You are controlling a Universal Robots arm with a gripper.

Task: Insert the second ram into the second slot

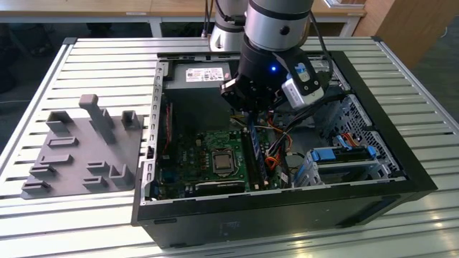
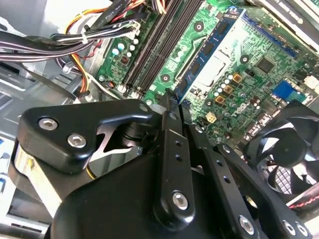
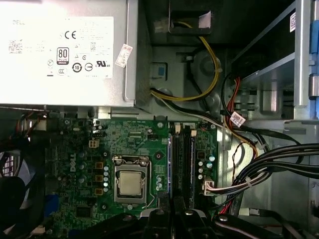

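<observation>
The open computer case [image 1: 401,177] lies on the table with its motherboard [image 1: 193,153] facing up. The second ram [image 2: 209,47], a dark navy stick with black chips, stands at the slots beside the processor socket [image 3: 130,181]. It appears edge-on in the first wrist view [image 3: 170,164] and as a thin strip in the exterior view [image 1: 253,158]. Black slots [image 2: 149,50] run alongside it. My gripper [image 2: 173,102] is shut with its fingertips together, hanging at one end of the stick. Whether it touches the stick I cannot tell.
A power supply [image 3: 60,50] fills the case's far end. Cable bundles [image 3: 259,169] run beside the slots, and a fan [image 2: 289,144] sits by the board. Blue drive brackets [image 1: 344,156] are at the exterior view's right. A grey fixture [image 1: 79,156] lies on the slatted table at its left.
</observation>
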